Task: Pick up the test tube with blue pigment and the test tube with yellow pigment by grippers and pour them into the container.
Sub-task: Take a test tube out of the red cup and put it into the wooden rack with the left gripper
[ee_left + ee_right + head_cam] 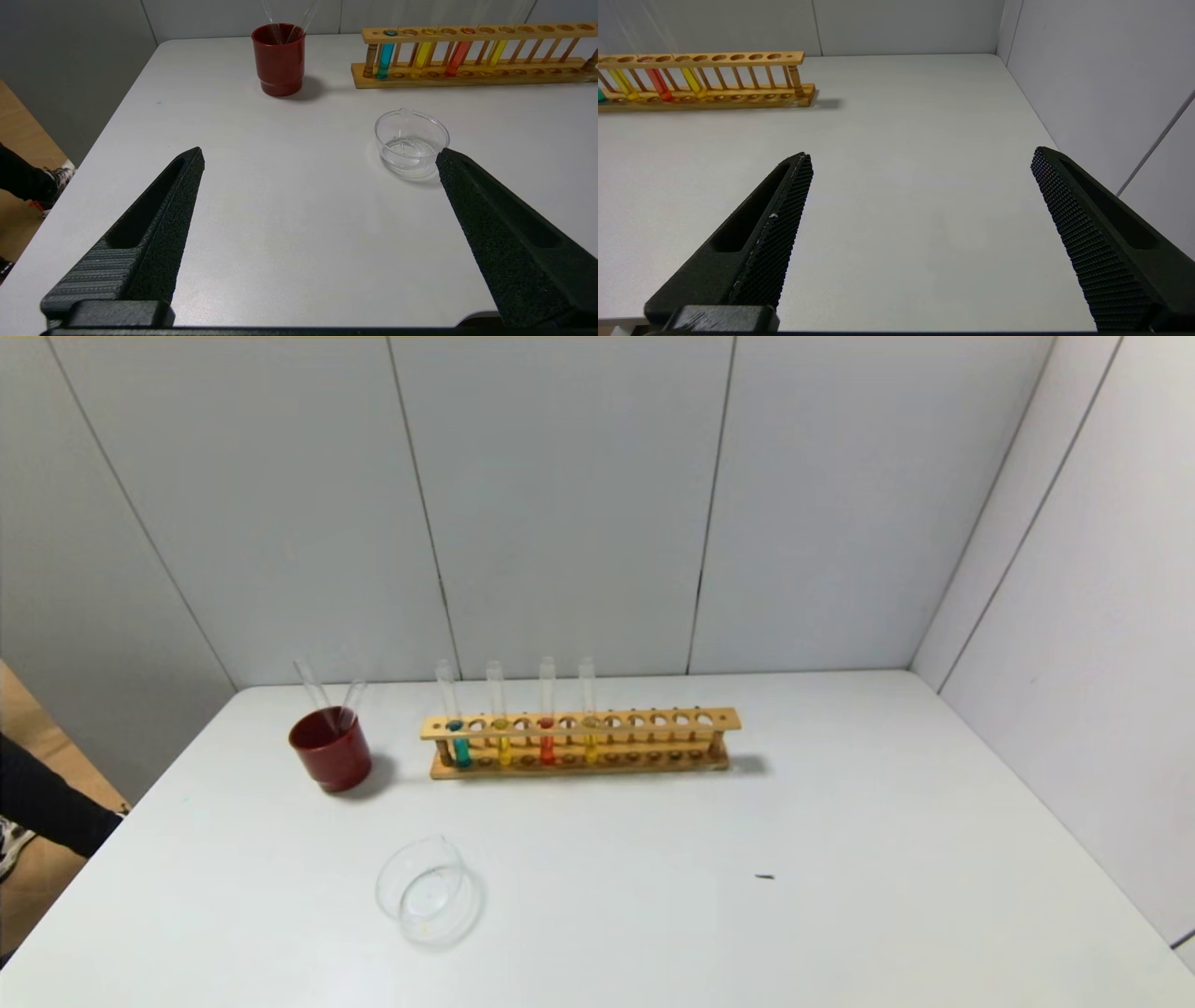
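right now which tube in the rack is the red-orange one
The red-orange tube is third from the rack's left end, standing between the two yellow tubes, with the blue tube at the far left.

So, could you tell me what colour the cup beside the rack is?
Dark red cup, clearest in the left wrist view.

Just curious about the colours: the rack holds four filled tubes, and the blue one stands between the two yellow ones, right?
Not quite. The red-orange tube stands between the two yellow ones; the blue tube is at the rack's left end, as the head view shows.
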Controlling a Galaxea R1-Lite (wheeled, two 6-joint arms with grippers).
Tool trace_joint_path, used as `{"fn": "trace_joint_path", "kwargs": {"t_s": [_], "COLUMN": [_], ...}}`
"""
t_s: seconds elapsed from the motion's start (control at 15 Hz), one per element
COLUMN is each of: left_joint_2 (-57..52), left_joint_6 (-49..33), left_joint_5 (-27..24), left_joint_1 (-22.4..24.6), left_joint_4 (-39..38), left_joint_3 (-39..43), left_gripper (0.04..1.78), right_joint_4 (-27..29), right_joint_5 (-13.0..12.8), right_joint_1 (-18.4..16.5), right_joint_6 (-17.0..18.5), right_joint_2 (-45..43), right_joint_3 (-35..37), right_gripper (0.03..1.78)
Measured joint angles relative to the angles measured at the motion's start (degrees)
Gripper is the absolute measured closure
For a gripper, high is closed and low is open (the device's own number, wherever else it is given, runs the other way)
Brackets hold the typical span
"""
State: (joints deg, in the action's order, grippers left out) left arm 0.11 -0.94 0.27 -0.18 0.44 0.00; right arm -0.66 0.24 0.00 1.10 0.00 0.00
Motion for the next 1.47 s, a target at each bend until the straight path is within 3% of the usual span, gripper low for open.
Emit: {"fn": "trace_joint_path", "kwargs": {"t_s": [1.07,1.47], "left_joint_2": [0.0,2.1], "left_joint_6": [0.2,0.9], "left_joint_5": [0.3,-0.5], "left_joint_1": [0.0,0.0], "left_joint_4": [0.0,4.1], "left_joint_3": [-0.3,-9.1], "left_gripper": [0.07,0.07], "right_joint_4": [0.0,0.0], "right_joint_5": [0.0,0.0], "right_joint_1": [0.0,0.0], "right_joint_6": [0.0,0.0], "right_joint_2": [0.0,0.0], "right_joint_3": [0.0,0.0], "right_gripper": [0.10,0.10]}}
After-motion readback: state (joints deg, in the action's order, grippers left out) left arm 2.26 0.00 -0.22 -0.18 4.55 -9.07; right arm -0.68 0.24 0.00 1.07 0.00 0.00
